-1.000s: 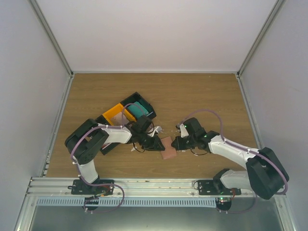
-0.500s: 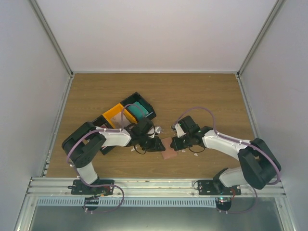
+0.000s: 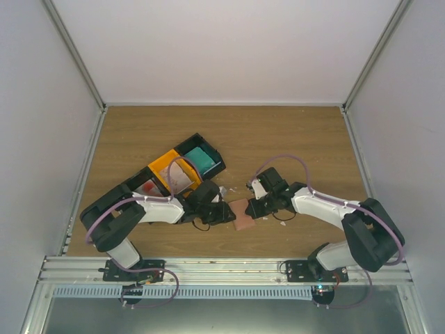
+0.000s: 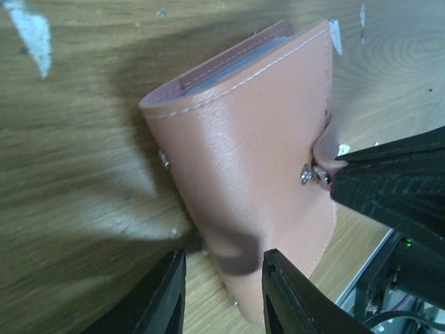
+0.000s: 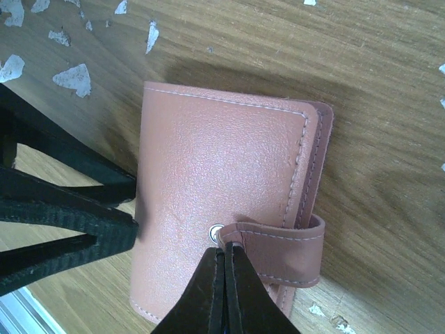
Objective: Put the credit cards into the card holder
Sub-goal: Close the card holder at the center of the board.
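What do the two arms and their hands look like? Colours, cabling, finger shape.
Both match. The left arm and right arm have white link shells between bulky black joint housings, and a purple cable loops along each. The left hand and right hand are all black, each with two flat, tapering fingers. No markings are readable.

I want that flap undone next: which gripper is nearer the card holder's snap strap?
Right. The right gripper, jaws shut, touches the snap strap at its stud. The left gripper, jaws open, sits at the card holder's opposite edge, away from the strap.
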